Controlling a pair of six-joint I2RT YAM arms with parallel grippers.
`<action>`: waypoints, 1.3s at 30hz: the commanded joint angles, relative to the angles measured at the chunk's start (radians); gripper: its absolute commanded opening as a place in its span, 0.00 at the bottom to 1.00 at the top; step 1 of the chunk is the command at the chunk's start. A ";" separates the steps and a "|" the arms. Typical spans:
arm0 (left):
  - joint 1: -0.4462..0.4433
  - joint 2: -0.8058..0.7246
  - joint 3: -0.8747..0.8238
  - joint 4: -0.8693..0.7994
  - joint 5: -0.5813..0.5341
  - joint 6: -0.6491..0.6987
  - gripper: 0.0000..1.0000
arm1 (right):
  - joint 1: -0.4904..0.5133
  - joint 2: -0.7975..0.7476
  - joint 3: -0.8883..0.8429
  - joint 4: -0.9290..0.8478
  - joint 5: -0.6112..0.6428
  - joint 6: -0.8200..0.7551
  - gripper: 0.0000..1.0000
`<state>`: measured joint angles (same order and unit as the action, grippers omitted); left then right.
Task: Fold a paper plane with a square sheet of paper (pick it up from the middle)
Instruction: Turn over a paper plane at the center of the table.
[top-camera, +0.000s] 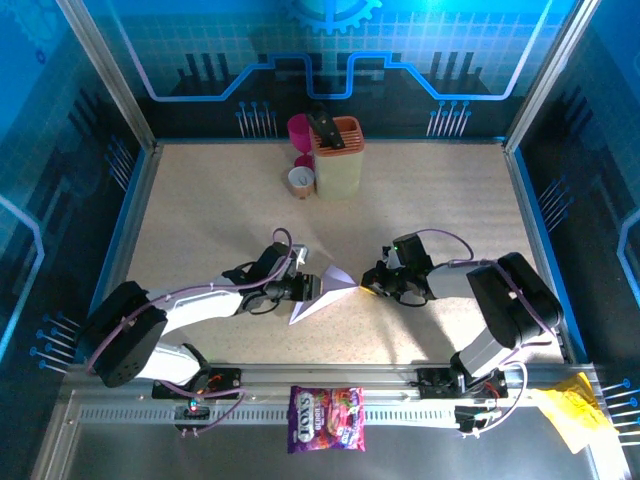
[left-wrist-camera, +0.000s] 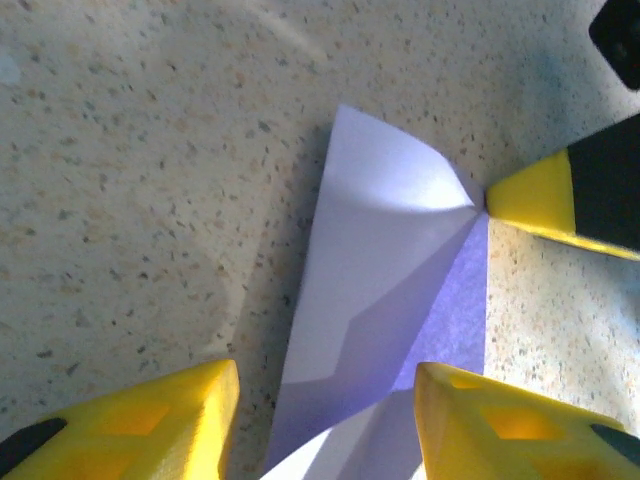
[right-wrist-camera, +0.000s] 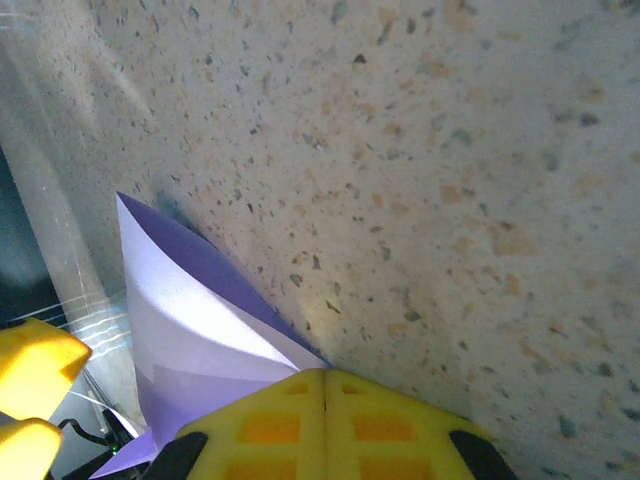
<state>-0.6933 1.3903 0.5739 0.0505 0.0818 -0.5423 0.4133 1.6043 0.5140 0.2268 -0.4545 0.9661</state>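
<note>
The square sheet of paper (top-camera: 328, 292) is pale lilac and folded to a pointed, partly raised shape at the table's middle. My left gripper (top-camera: 303, 287) is at its wide end, open. In the left wrist view its yellow fingers (left-wrist-camera: 160, 420) stand either side of the paper (left-wrist-camera: 390, 260) without touching it. My right gripper (top-camera: 368, 286) is shut, and the paper's point runs into its closed fingertips. The right wrist view has the right gripper (right-wrist-camera: 325, 375) with jaws pressed together and the paper (right-wrist-camera: 190, 320) fanning out to the left. The right gripper's yellow tip (left-wrist-camera: 530, 205) meets that point.
At the back middle stand a pink cup (top-camera: 298, 130), a cream and orange holder (top-camera: 338, 155) and a small cup (top-camera: 300, 180). A sweets bag (top-camera: 326, 418) and yellow crumpled paper (top-camera: 565, 410) lie on the near metal ledge.
</note>
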 joint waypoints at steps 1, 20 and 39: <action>0.006 0.016 -0.037 0.000 0.044 -0.005 0.52 | 0.020 0.067 -0.025 -0.035 0.065 0.010 0.00; 0.006 0.114 -0.074 0.241 0.205 -0.093 0.37 | 0.035 0.125 -0.023 0.002 0.059 0.018 0.00; -0.078 0.130 -0.070 0.283 0.175 -0.119 0.24 | 0.053 0.171 -0.016 0.037 0.050 0.041 0.00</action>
<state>-0.7414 1.5028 0.4870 0.3431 0.2817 -0.6601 0.4122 1.6360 0.5144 0.2626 -0.4839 0.9962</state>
